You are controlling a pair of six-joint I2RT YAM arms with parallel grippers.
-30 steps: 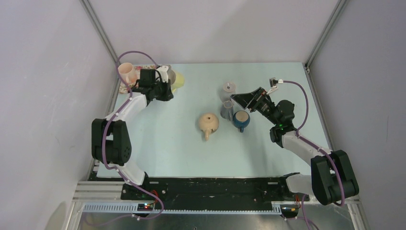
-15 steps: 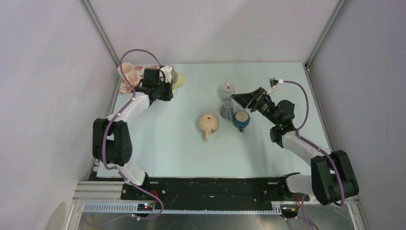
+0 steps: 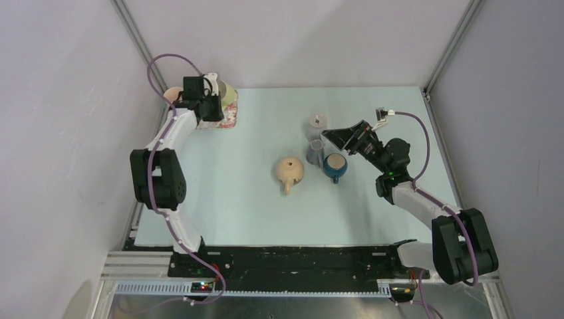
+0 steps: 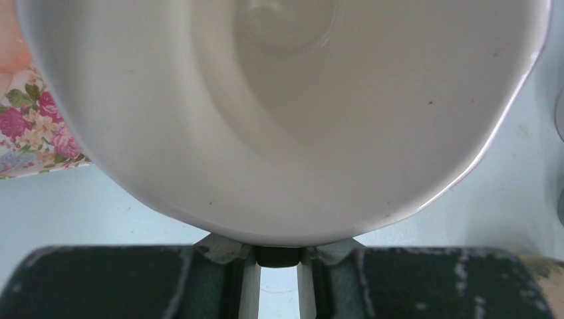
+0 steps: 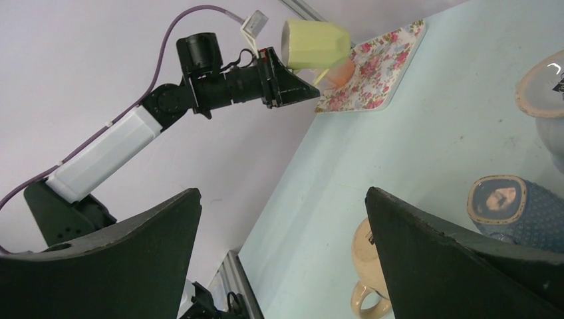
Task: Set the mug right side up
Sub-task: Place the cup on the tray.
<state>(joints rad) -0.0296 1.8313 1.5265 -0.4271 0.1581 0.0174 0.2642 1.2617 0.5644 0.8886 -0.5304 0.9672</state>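
We count six vessels and one floral tray point(image 5: 379, 66) at the pale table point(image 3: 253, 212): one yellow-green mug point(image 4: 286, 119), one pink cup point(image 3: 174, 95), one tan mug point(image 3: 290, 171), one blue mug point(image 3: 334, 166) and two grey cups point(image 3: 315, 153). The yellow-green mug hangs in the air over the tray at the far left corner, tipped on its side. Its handle is pinched in the narrow jaws of the left gripper point(image 4: 278, 251), its mouth facing that wrist. The right gripper point(image 5: 282, 193) hovers near the blue mug, jaws spread wide, holding nothing.
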